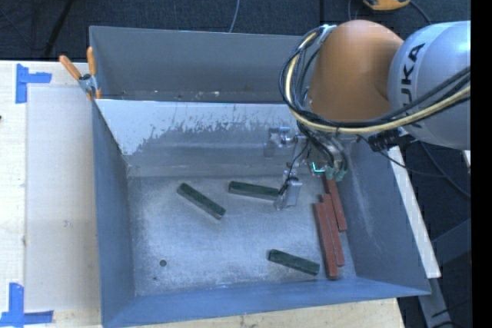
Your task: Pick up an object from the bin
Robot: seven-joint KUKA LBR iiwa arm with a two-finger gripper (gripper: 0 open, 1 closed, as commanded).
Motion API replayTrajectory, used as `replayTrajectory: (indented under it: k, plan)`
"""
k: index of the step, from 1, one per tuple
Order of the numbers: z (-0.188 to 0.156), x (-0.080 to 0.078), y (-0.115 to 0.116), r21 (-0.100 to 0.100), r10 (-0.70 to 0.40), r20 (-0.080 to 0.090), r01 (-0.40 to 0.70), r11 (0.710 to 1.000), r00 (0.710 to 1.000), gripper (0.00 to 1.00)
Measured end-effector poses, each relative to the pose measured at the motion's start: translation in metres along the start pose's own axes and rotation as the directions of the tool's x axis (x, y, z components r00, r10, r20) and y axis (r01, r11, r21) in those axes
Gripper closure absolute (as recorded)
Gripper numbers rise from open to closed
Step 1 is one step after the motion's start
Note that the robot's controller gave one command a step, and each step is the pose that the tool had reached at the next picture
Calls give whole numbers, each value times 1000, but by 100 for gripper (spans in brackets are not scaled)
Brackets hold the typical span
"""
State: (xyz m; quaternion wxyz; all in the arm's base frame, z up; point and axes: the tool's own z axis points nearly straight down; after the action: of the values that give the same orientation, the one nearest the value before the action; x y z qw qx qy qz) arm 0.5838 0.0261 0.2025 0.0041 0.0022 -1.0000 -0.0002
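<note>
**Q:** Where the gripper (287, 194) hangs in the camera view, what do we find beneath it?

**A:** We find the right end of a dark green bar (252, 190). It lies flat on the floor of the bin (115, 242), near the middle and toward the back wall. We cannot tell whether the gripper is open or closed, nor whether it touches the bar.

**Q:** How do we expect the bar to handle?

**A:** We judge it stiff, light and narrow. It is probably smooth, so it may skid on the metal. We would take it across its short width near mid-length, so that it does not swing. A second green bar (202, 200) lies near its left, a third green bar (293, 262) lies toward the front, and red-brown bars (330, 234) lie along the right wall.
</note>
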Motion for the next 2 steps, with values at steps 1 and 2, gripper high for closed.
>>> replayTrajectory:
  k: [1,2]
  plan:
    - [-4,-2,0,0,1,8,-1,1000,1000,0]
    - [83,-17,-13,-1,105,11,-105,995,994,0]
